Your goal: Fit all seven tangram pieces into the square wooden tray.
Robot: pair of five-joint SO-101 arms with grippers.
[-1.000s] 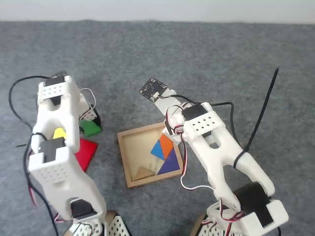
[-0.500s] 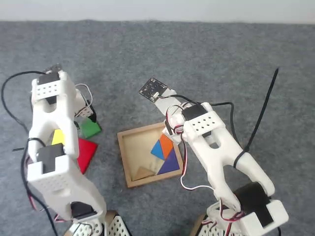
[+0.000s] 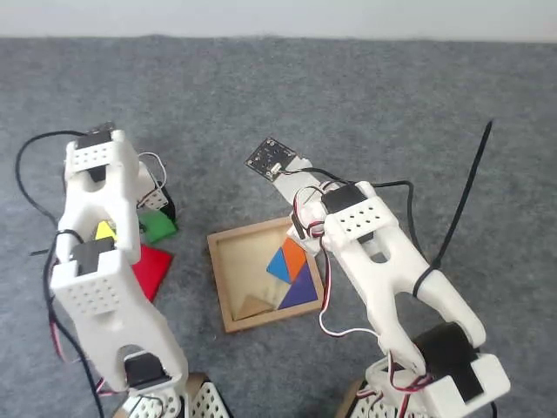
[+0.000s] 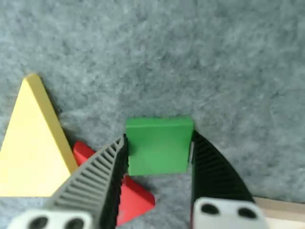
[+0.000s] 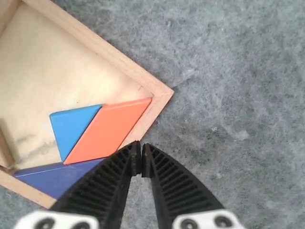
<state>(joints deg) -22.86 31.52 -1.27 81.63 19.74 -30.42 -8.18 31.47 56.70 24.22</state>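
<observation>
My left gripper [image 4: 158,139] is shut on the green square [image 4: 158,145], one finger on each side of it. The square [image 3: 159,225] is just left of the wooden tray [image 3: 222,279]. Beside it are the yellow triangle [image 4: 29,143] and the red triangle [image 4: 136,200]; from above, the red one [image 3: 150,270] sits at the arm's side. Inside the tray lie a blue triangle [image 3: 278,264], an orange parallelogram [image 3: 294,258], a dark blue triangle [image 3: 298,292] and a wood-coloured triangle. My right gripper [image 5: 141,160] is shut on nothing, just above the tray's edge [image 5: 157,88] near a corner.
Everything rests on grey carpet [image 3: 392,104]. Most of the left half of the tray floor [image 3: 239,261] is bare wood. The right arm's white body [image 3: 383,261] spans the ground right of the tray, with black cables trailing beside both arms.
The left arm swung a little away and came back. The green square stays at about the same spot. The right arm has not moved.
</observation>
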